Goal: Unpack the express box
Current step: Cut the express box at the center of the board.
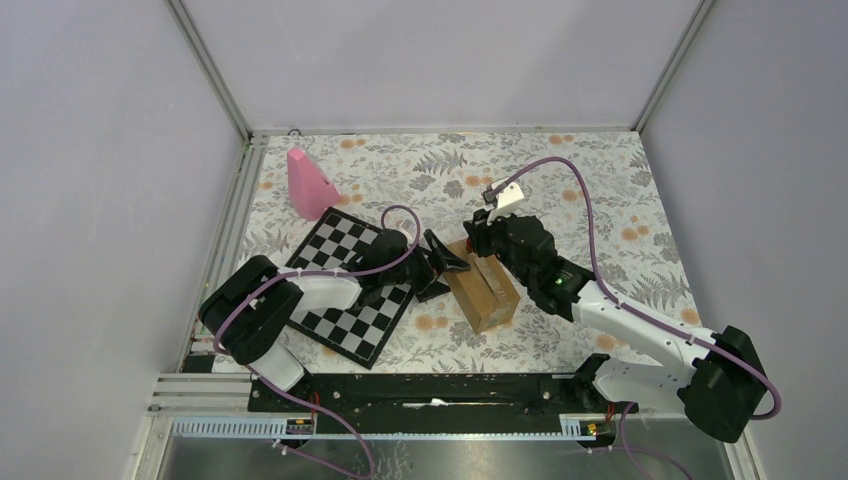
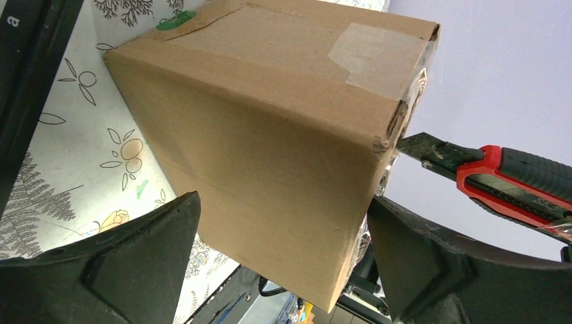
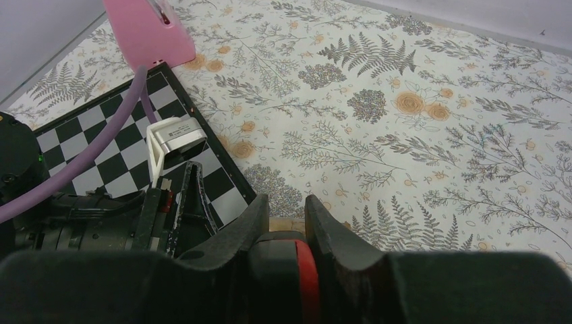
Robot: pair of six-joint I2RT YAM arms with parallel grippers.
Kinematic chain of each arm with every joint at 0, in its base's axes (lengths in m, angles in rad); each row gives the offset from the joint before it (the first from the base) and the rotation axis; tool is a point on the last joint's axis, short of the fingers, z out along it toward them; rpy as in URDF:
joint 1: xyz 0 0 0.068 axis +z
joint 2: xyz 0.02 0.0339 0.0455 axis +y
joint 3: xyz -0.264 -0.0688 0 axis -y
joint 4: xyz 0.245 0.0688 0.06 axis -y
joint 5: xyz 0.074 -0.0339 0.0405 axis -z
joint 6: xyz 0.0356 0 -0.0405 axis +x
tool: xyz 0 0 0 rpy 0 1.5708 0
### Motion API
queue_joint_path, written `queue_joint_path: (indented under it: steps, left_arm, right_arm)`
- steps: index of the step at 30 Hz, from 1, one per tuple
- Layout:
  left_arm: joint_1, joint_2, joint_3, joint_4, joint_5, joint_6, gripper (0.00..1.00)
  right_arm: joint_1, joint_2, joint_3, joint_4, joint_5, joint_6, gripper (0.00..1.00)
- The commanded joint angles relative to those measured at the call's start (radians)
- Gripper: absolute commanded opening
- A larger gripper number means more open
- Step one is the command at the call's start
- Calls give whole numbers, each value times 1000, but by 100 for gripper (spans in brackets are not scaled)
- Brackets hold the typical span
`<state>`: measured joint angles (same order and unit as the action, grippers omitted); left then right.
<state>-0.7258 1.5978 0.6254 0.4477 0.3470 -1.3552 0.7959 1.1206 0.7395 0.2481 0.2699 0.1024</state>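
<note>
express box: mid counter, just right of chessboard | long axis: far-left to near-right | far end hidden under right claw | left claw: spread, straddling box | right claw: pinching red-black knife

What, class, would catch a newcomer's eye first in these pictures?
The brown express box at centre, the open left hand straddling it. The right hand holds a red-and-black knife at its taped corner. A chessboard and pink cone lie to its left.
</note>
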Motion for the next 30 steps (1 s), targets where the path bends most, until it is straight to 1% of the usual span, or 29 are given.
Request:
queue_joint_path:
  steps: [1,9,14,21,30]
  left_arm:
    - [13,26,-33,-150,-161,16,99]
    - [8,26,-29,-152,-162,20,99]
    - [8,29,-29,-153,-159,21,99]
    - [8,36,-21,-153,-155,26,99]
    - [8,37,-20,-156,-155,28,99]
  right_arm:
    - [22,-25,4,-80,-9,13,0]
    - [22,-25,79,-12,47,-37,0]
    - [21,-26,94,-3,46,-43,0]
    - [22,-65,43,4,48,-17,0]
    - [22,-72,63,-6,37,-28,0]
